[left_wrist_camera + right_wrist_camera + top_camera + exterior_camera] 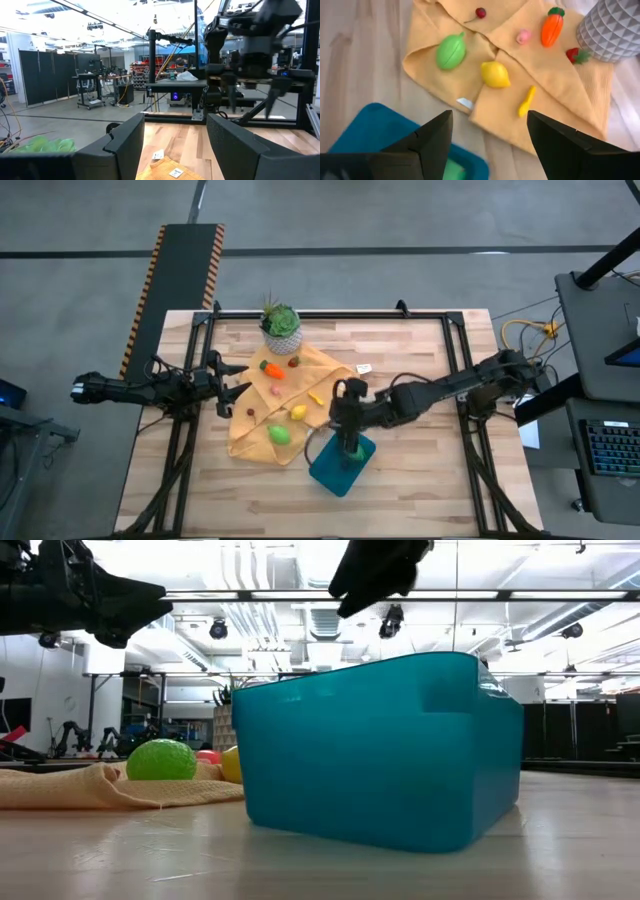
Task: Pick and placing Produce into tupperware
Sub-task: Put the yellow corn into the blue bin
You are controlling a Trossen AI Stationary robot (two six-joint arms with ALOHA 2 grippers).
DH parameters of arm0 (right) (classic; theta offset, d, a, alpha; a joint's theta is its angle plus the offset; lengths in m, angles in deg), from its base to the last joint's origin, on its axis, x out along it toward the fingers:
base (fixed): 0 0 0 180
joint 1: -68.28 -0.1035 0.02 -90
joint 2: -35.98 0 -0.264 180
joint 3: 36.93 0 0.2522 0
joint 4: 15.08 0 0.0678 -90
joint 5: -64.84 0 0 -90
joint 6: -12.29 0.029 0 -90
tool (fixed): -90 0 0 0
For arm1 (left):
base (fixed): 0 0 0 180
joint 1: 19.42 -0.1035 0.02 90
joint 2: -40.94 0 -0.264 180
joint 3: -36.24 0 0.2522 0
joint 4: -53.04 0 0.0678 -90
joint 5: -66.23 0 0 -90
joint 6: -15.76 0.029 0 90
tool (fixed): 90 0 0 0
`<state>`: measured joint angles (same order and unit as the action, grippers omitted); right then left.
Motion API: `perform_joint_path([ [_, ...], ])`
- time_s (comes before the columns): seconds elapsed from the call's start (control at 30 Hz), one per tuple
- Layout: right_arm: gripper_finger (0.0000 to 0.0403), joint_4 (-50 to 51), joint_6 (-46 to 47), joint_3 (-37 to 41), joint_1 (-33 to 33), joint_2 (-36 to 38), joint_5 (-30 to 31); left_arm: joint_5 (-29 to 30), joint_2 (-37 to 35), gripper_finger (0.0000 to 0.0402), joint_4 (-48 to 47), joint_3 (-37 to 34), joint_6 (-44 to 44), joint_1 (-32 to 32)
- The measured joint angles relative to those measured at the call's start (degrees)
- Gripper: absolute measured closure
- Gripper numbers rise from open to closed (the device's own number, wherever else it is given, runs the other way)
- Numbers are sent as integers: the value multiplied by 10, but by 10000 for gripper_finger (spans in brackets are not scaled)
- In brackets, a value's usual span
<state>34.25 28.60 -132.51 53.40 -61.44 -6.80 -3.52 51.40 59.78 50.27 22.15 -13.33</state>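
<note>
The teal tupperware (335, 472) stands near the table's front middle, and a green piece (452, 170) shows inside it. On the mustard cloth (262, 442) lie the rest of the produce: an orange carrot (551, 27), a green oval (451, 51), a lemon (495, 74), a small yellow piece (526, 101), a pink piece (523, 36), a red berry (576, 55) and a dark cherry (480, 12). My right gripper (352, 446) hangs open above the tupperware, holding nothing. My left gripper (236, 387) waits open at the table's left side.
A potted green plant (281, 328) in a grey faceted pot stands at the cloth's far end. A small white tag (364, 368) lies on the wood right of the cloth. Black frame rails (330, 314) run along the table's far, left and right sides.
</note>
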Motion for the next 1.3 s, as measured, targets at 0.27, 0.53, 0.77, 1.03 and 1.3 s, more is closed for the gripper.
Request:
perform_joint_path([
  [0.27,156,-7,-77,8,99,-1,-92,0,0,200,0,0,0,0],
  [0.53,158,-73,-108,34,183,-10,-174,0,5,200,0,0,0,0],
  [0.77,159,-108,-94,34,207,-58,-177,1,15,200,-1,0,0,0],
  [1.03,159,-111,-36,10,209,-130,-169,2,14,200,0,0,0,0],
  [1.3,160,-104,-9,-31,209,-198,-168,2,15,200,0,0,0,0],
])
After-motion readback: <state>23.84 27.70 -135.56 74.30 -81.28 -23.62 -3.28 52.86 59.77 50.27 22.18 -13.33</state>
